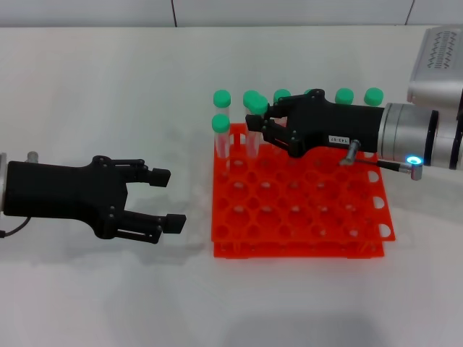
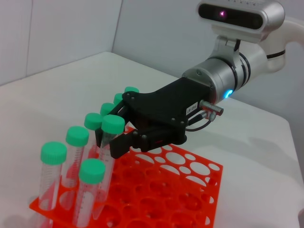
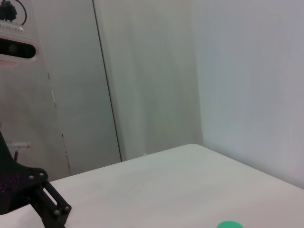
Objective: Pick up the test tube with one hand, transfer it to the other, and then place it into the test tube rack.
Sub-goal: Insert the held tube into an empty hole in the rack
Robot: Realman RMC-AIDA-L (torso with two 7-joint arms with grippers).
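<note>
My right gripper reaches over the back left of the orange-red test tube rack. It is shut on a green-capped test tube, just below the cap. In the left wrist view the gripper holds this tube slightly tilted, with its lower end down at the rack's holes. My left gripper is open and empty, well above the table to the left of the rack.
Several other green-capped tubes stand in the rack's back row and left corner, close around the held tube. The rack's front rows are empty holes. The white table extends left and forward. The right wrist view shows a wall and a green cap.
</note>
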